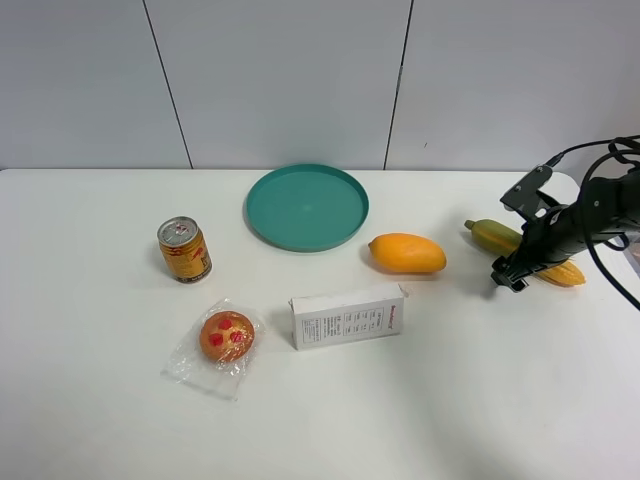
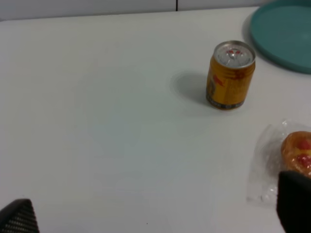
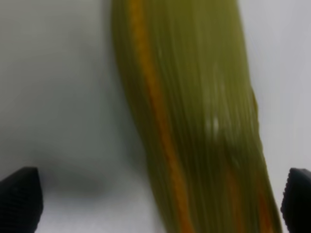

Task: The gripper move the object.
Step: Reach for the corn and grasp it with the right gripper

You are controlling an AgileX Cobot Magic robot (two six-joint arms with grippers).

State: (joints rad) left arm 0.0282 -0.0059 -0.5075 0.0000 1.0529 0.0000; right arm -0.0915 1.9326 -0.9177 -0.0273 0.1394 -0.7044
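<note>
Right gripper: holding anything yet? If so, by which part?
Nothing is held. The right gripper is open, its jaws standing wide on either side of the ear of corn around mid-length, not closed on it.

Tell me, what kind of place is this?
Probably a robot lab, not a kitchen: a dark cabled robot arm reaches over a plain white table, with blank grey wall panels behind and scattered test items like a gold drink can.
</note>
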